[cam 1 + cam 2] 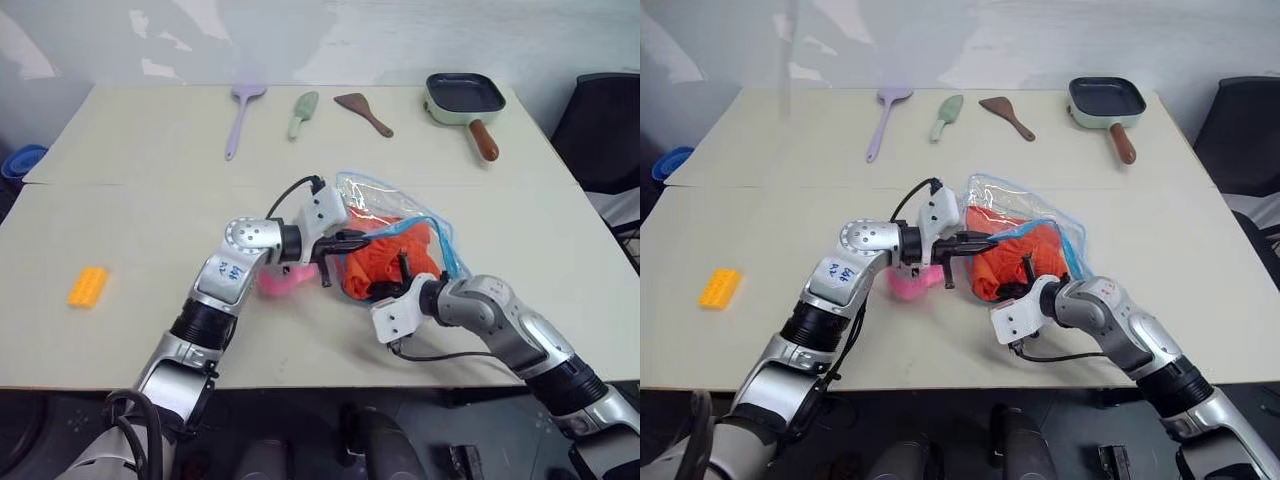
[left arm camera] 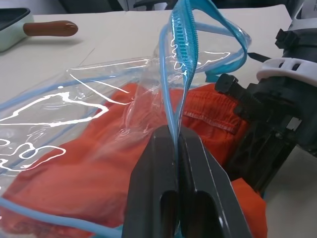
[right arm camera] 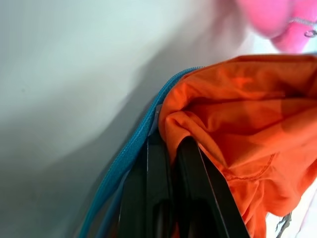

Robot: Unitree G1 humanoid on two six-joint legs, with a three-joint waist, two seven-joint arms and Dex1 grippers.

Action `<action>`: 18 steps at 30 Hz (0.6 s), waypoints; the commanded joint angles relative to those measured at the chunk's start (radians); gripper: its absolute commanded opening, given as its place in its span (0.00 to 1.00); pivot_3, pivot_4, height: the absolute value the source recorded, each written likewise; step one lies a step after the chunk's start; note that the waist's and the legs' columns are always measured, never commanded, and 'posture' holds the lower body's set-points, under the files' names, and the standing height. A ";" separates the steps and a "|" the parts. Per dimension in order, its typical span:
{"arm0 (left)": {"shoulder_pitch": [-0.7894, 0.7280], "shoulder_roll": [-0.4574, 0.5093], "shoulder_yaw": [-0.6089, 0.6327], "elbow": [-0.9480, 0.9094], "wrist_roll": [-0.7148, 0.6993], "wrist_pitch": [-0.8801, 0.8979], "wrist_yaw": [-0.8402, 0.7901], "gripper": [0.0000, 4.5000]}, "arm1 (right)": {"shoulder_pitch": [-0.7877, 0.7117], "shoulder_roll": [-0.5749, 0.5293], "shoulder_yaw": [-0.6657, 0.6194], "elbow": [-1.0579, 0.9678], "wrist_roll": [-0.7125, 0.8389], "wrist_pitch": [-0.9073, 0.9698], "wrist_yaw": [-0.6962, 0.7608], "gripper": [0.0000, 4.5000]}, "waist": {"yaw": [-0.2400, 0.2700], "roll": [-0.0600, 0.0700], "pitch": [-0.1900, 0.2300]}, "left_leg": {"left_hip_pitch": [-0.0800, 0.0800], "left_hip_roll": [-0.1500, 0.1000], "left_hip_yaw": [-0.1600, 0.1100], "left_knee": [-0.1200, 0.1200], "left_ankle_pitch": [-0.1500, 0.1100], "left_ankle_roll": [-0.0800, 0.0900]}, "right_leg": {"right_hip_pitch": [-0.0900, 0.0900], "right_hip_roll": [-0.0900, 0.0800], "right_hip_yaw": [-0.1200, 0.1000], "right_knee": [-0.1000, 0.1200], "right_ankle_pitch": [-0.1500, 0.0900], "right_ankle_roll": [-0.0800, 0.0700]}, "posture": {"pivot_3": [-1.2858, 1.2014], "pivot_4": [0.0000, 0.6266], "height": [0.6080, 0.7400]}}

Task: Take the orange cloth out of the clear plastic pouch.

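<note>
The left claw (image 2: 176,141) is closed on the clear plastic pouch (image 1: 385,205) edging (slippery); the right claw (image 3: 171,148), at 5 o'clock, pinches the soft orange cloth (image 3: 237,119) fold.

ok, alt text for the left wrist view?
The left gripper, fingers shut, pinches the blue zipper edge of the clear pouch, lifting it above the orange cloth inside. The right gripper is at the cloth's right side; a pan handle lies on the table behind.

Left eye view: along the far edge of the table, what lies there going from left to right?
Lilac spatula → pale green scoop → brown wooden turner → square pan with a brown handle.
</note>
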 commanded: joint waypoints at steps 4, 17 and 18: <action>-0.044 0.043 -0.048 0.181 0.199 -0.211 0.153 0.00 | 0.143 -0.169 -0.030 -0.137 0.169 -0.168 0.118 0.01 | 0.018 0.000 0.000 | 0.000 0.000 -0.001 0.000 0.000 0.000 | 0.000 0.000 -0.002 -0.001 0.000 0.000 | 0.52 0.24 1.00; -0.133 0.072 -0.021 0.439 0.279 -0.349 0.290 0.00 | 0.434 -0.502 -0.240 -0.243 0.366 -0.381 0.179 0.01 | 0.022 0.000 0.000 | -0.001 0.000 0.001 -0.002 -0.001 0.001 | 0.001 0.000 -0.002 -0.009 0.002 0.002 | 0.52 0.24 1.00; -0.133 0.089 -0.017 0.446 0.284 -0.355 0.289 0.00 | 0.457 -0.519 -0.274 -0.227 0.368 -0.385 0.173 0.01 | 0.022 0.000 0.000 | -0.001 0.000 0.001 -0.001 -0.001 0.001 | 0.001 0.000 -0.002 -0.009 0.002 0.002 | 0.52 0.24 1.00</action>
